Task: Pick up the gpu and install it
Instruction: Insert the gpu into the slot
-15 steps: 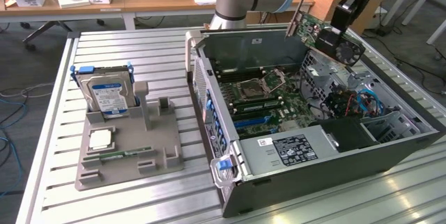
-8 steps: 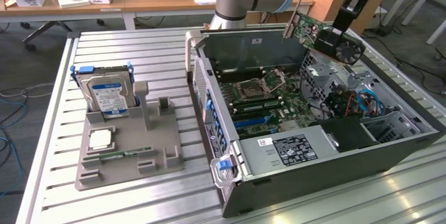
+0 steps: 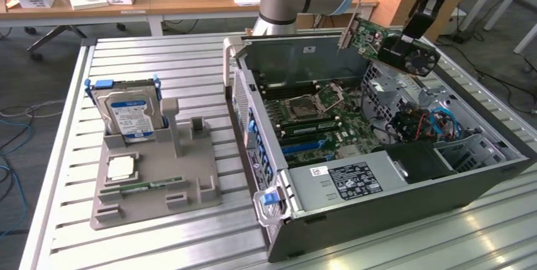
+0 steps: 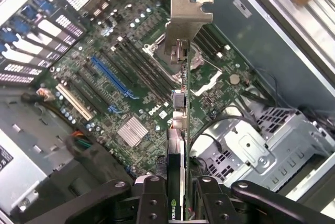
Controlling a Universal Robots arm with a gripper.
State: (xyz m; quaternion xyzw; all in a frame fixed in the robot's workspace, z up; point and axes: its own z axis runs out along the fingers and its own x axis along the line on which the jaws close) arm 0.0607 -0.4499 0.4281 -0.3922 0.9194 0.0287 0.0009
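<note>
- The gripper [image 4: 178,191] has its fingers [image 4: 152,199] clamped on the gpu [image 3: 388,45], which hangs above the motherboard [image 3: 323,125]
- Best to hold the gpu level and parallel with the motherboard's blue slot [image 4: 112,77]

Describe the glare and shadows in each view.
Exterior view: bright glare streaks the metal table near the exterior view's right, and the case shades its own interior corner. Wrist view: the gpu, held in the gripper, shows a brightly lit silver bracket; the motherboard is evenly lit.
</note>
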